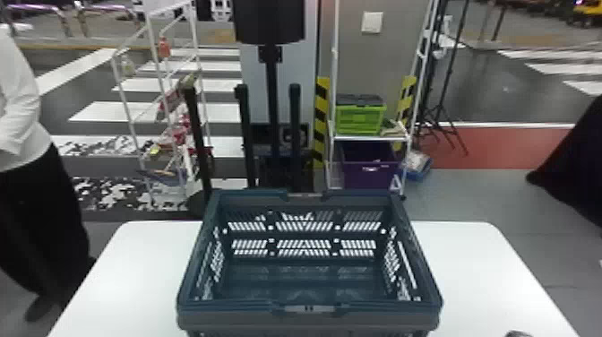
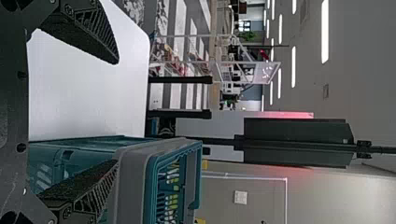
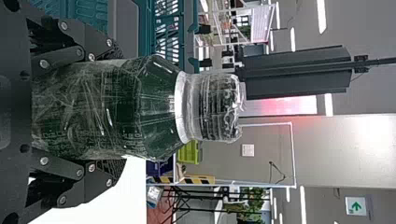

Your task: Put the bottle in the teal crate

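While the bottle is pinched in the right gripper's jaws, the left gripper's are spread near the crate on the tabletop.

Lit by ceiling strips | tabletop washed out | wall tinged by red glow | bottle streaked with highlights

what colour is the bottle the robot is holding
The bottle is dark green with a clear, colourless-looking cap; the right wrist view shows it best.
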### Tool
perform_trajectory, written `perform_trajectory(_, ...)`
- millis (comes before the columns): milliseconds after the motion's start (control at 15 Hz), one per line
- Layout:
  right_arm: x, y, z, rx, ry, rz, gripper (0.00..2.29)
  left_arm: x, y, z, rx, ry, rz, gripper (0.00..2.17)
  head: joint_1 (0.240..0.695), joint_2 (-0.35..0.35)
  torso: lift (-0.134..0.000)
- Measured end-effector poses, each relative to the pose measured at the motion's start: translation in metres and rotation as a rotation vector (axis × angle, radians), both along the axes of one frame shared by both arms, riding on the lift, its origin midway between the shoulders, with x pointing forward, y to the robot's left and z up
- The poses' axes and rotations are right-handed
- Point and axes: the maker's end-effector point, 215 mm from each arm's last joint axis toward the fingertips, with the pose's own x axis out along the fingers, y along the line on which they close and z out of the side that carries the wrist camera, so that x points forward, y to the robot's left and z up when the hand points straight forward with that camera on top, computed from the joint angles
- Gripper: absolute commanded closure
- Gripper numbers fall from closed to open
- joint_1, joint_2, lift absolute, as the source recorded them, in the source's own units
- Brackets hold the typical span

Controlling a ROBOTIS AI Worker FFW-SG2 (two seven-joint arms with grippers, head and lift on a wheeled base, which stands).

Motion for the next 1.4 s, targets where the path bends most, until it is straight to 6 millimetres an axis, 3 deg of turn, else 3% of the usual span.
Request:
perform_trajectory(533, 0.0, 0.001, 0.002, -0.001, -0.003, 0.002, 2.19, 0.001, 0.0, -0.001, -0.002, 0.001, -0.001, 0.12, 0.499, 0.0, 0.0)
perform_trajectory(733, 0.005, 0.0, 0.011, -0.004, -0.016, 0.002, 2.19, 0.0, 0.0, -0.001, -0.002, 0.001, 0.0, 0.13, 0.499, 0.0, 0.0)
perform_trajectory(1133, 0.055, 0.016, 0.046, -0.024, 0.015, 0.033, 2.19, -0.001, 0.0, -0.002, 0.0, 0.003, -0.002, 0.13, 0.499, 0.0, 0.0)
perform_trajectory(1400, 0.097, 0.045, 0.048, -0.06, 0.131, 0.083, 2.19, -0.002, 0.001, -0.003, 0.001, 0.006, -0.001, 0.12, 0.499, 0.0, 0.0)
